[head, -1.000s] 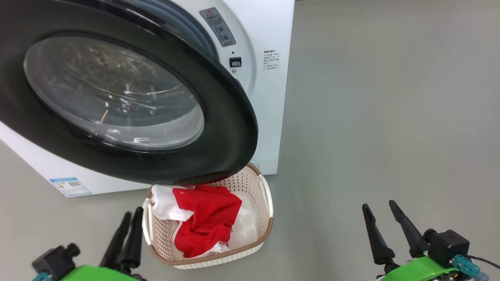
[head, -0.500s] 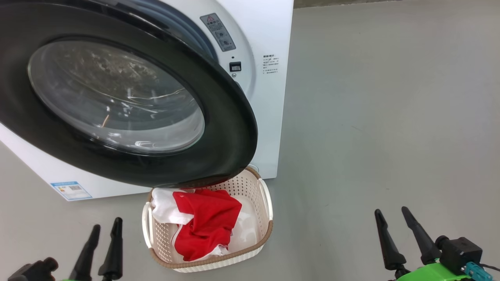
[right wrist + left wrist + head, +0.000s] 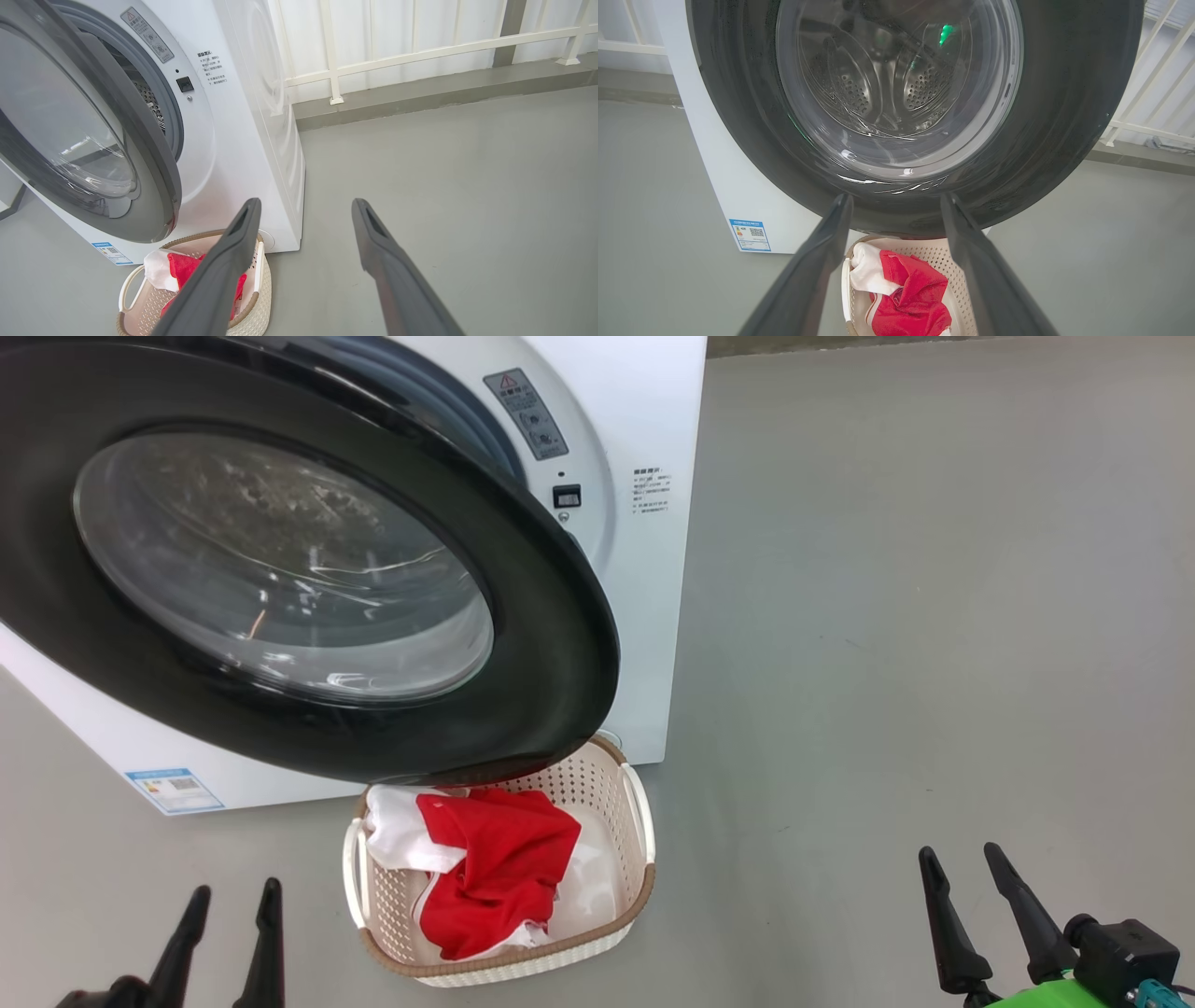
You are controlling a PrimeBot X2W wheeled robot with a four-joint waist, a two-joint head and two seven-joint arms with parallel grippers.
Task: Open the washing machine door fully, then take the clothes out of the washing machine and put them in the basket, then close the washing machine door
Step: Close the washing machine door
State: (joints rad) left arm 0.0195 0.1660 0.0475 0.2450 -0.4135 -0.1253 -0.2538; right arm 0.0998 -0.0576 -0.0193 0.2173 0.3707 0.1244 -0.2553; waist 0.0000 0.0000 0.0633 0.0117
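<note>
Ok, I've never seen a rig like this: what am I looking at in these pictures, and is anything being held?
It is a wheeled robot with two arms, each ending in a two-fingered gripper. One picture comes from its head, looking down: the left gripper is at lower left, the right gripper at lower right. The other two come from cameras on each wrist, looking along that arm's own dark fingers. Before it stands a white washing machine with its round, black-rimmed door swung open. On the grey floor beneath the door sits a cream basket holding a red garment and a white garment. Both grippers are open and hold nothing.
</note>
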